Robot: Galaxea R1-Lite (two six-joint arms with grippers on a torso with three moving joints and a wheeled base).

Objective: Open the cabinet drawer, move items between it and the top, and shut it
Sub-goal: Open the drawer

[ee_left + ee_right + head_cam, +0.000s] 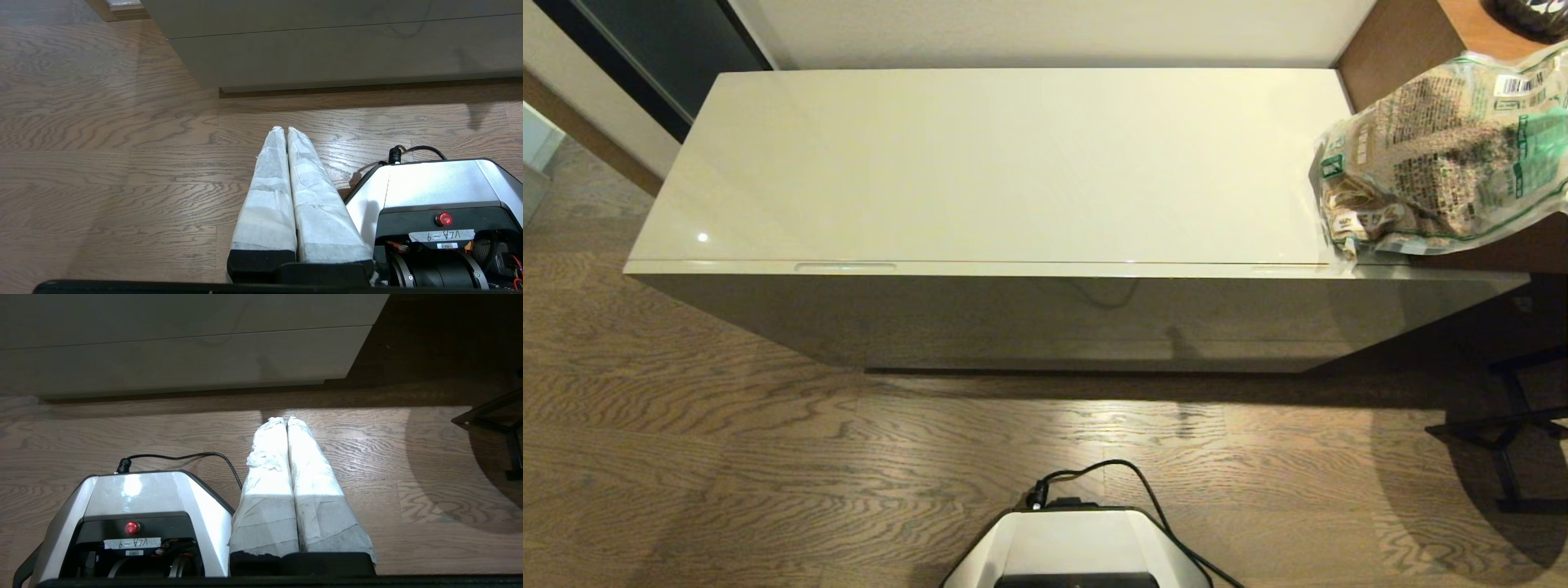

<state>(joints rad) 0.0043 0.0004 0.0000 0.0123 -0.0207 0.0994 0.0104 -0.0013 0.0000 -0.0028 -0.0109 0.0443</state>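
The drawer (1062,314) is closed, its front flush under the top (1013,163), with its long axis running left to right across the robot's front. Two slot handles sit along its upper edge: the left handle (845,266) is plain to see, and the right handle (1286,266) lies just beside the bag (1445,159), whose corner overhangs the top's right end while the rest lies on the brown furniture (1421,37) beyond. The small packet is not in view. Both arms hang low by the base (1078,543), out of the head view. The left gripper (282,130) and right gripper (282,420) each have fingers pressed together, holding nothing, pointing toward the cabinet's foot. The drawer lies ahead and above both; each handle is nearest the arm on its own side.
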